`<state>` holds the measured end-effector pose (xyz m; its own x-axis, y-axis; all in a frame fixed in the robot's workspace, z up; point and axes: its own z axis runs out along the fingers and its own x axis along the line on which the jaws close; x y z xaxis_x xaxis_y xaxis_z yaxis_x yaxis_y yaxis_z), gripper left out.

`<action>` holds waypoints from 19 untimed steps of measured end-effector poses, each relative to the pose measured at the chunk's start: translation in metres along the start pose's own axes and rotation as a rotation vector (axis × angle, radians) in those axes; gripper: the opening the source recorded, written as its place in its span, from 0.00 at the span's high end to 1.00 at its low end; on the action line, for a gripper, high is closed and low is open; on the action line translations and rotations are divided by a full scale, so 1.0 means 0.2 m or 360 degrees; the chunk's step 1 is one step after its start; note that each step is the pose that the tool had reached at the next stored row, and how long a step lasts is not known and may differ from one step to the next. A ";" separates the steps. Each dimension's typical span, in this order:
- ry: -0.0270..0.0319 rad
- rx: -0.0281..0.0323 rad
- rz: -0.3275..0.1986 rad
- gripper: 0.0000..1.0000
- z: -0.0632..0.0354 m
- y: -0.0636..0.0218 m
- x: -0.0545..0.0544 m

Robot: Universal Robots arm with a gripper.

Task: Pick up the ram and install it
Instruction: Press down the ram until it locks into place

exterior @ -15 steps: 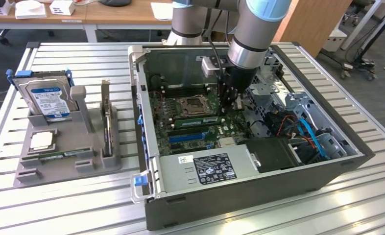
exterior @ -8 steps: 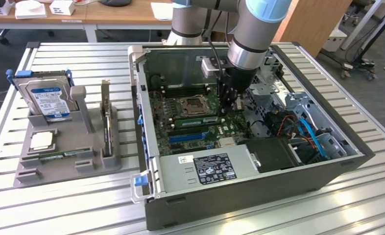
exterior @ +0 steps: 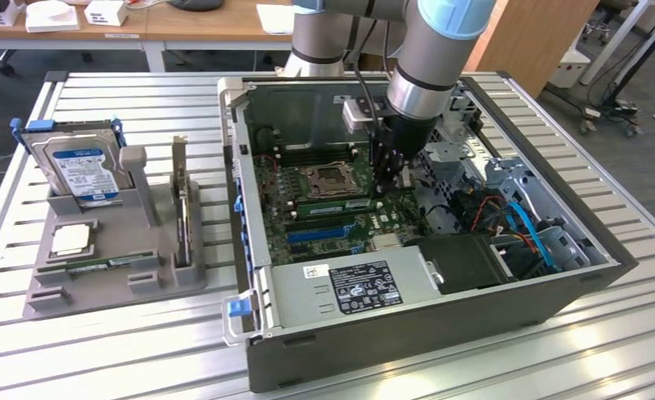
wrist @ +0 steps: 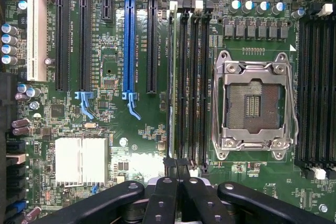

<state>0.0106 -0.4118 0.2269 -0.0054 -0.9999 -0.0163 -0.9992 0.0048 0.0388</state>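
The arm reaches down into the open computer case [exterior: 263, 250] on the table [exterior: 138, 333]. The tool [wrist: 177, 179], its fingers [wrist: 169, 169] closed, stands over the motherboard [wrist: 110, 61] at the memory slots [wrist: 191, 85] beside the processor socket [wrist: 253, 104]. The ram [wrist: 169, 77] stands on edge in the outermost slot, directly before the fingertips, its long axis parallel to the slots; whether it is gripped cannot be told.
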 end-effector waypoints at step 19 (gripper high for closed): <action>-0.00001 0.00001 0.0000 0.90 0.014 -0.001 0.00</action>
<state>0.0106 -0.4117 0.2242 -0.0054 -0.9999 -0.0164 -0.9992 0.0048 0.0388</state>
